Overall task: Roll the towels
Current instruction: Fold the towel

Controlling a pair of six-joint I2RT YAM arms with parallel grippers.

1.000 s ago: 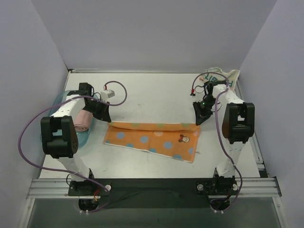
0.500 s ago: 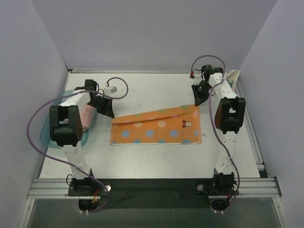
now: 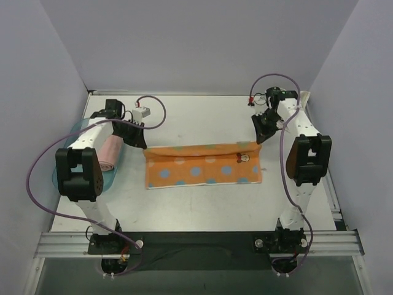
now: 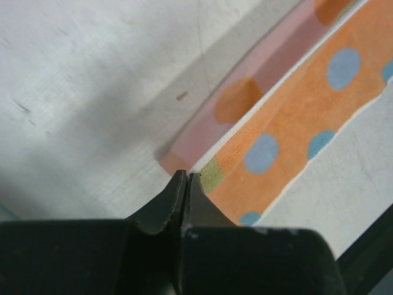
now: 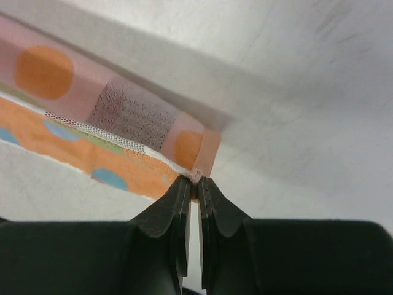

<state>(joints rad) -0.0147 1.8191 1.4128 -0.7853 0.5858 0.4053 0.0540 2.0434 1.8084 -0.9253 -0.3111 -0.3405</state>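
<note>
An orange towel (image 3: 202, 167) with blue dots lies across the middle of the table, its far edge folded over toward me. Its pink underside shows in both wrist views. My left gripper (image 3: 142, 145) is shut on the towel's far left corner (image 4: 212, 174), jaws pressed together (image 4: 186, 176). My right gripper (image 3: 262, 140) is shut on the far right corner, with a bit of cloth pinched between its tips (image 5: 195, 180). A plain pink towel (image 3: 110, 152) lies rolled in the tray. A sliver of a whitish towel (image 3: 303, 97) shows behind the right arm.
The shallow teal tray (image 3: 112, 176) sits at the left, partly under the left arm. Grey walls close in the table at the back and on both sides. Purple cables loop off both arms.
Both grippers carried the towel's far edge up and away from me. The towel now lies straight and narrower, where it was tilted a second ago.
</note>
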